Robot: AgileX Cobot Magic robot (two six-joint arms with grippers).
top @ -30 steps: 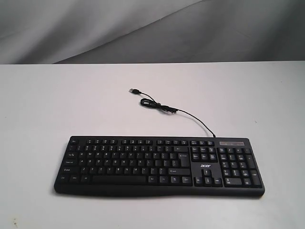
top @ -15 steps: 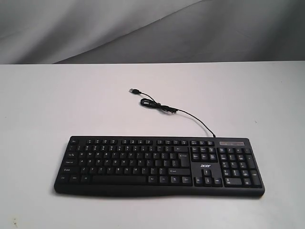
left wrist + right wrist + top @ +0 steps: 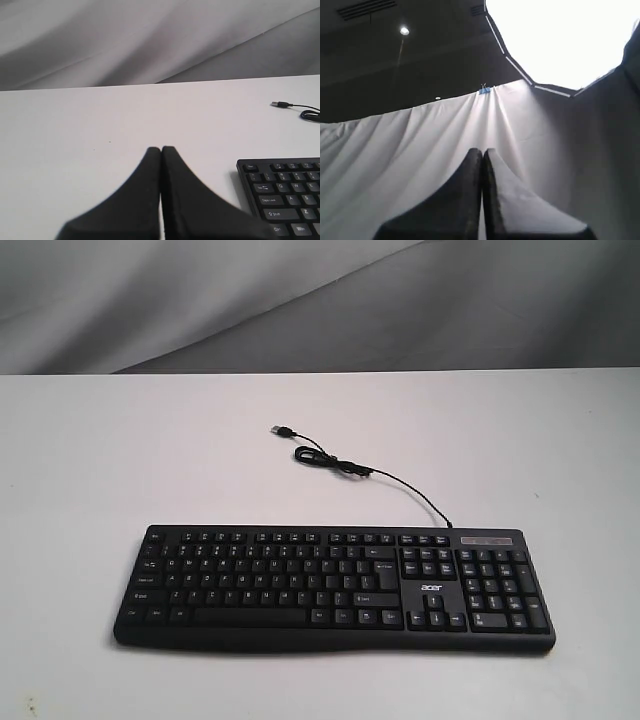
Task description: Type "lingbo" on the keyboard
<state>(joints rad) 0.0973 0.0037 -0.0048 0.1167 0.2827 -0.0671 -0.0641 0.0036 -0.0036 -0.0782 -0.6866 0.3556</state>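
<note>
Nothing is changing: keyboard lying untouched, lower centre.
I'm holding left gripper and right gripper pinched closed; typing isn't starting.

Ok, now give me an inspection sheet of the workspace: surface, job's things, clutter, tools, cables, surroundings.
Surface: white table, plain and flat.
Job's things: black full-size keyboard lying flat near the front edge, number pad on the right of the exterior view, nothing touching it.
Clutter: nothing seen.
Tools: left tool shut, aimed over bare table beside the keyboard's Esc corner; right tool shut, pointing up at cloth, away from the table.
Cables: thin black USB cable leaves the keyboard's back edge and loops once; its plug lies loose on the table.
Surroundings: grey cloth backdrop behind the table.
</note>
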